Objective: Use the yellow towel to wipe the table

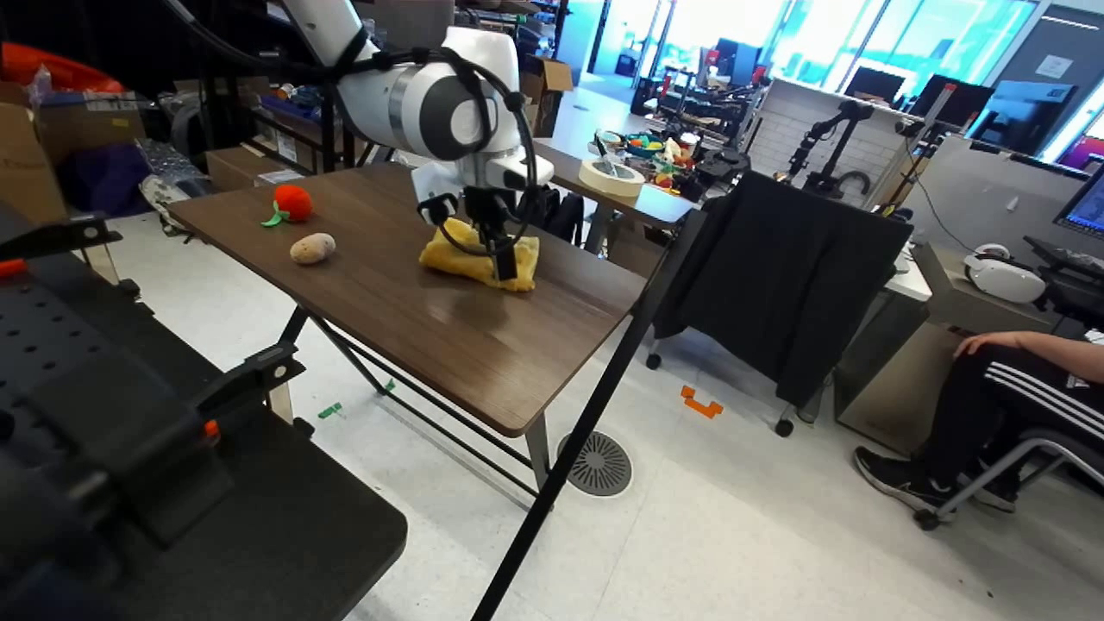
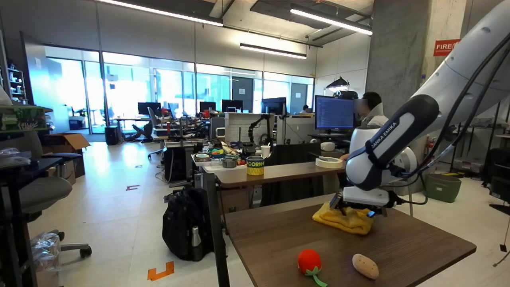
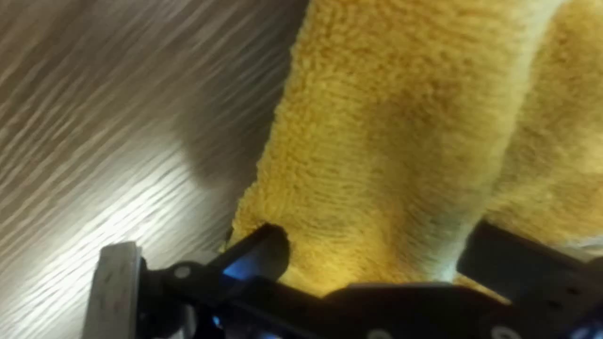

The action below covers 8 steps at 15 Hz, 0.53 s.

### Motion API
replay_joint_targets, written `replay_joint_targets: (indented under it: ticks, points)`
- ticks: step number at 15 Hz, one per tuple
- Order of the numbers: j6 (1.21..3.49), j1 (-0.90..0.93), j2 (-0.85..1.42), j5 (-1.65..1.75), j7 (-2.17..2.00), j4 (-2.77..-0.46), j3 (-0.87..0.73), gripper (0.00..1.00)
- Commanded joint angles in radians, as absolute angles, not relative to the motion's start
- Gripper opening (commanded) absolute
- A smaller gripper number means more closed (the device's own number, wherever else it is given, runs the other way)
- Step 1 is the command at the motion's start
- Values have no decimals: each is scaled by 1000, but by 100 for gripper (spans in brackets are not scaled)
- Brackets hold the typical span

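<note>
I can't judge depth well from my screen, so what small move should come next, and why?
I'd probably close the gripper gently: in the wrist view its jaws stand apart with a fold of the yellow towel between them, so shutting should likely catch it before any wiping.

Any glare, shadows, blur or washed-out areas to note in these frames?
Wrist view: white glare on the dark brown wood-grain table, a shadow beside the folded yellow cloth towel; both exterior views: the tall glass windows look washed out; in an exterior view, the black equipment at lower left is blurred.
</note>
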State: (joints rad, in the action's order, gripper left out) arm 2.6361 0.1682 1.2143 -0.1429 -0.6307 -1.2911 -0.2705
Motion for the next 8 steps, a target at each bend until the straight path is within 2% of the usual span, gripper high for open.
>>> replay_joint_targets:
  ticks: [1, 4, 6, 7, 8]
  points:
    - [2552, 148, 1265, -104, -746, -1226, -357, 100]
    - [2473, 106, 1267, -92, -761, -1199, -342, 100]
    - [2411, 38, 1256, -99, -658, -1171, -253, 100]
    - [2480, 82, 1235, -78, -726, -1226, -305, 100]
    - [2456, 65, 1236, -81, -705, -1209, -286, 100]
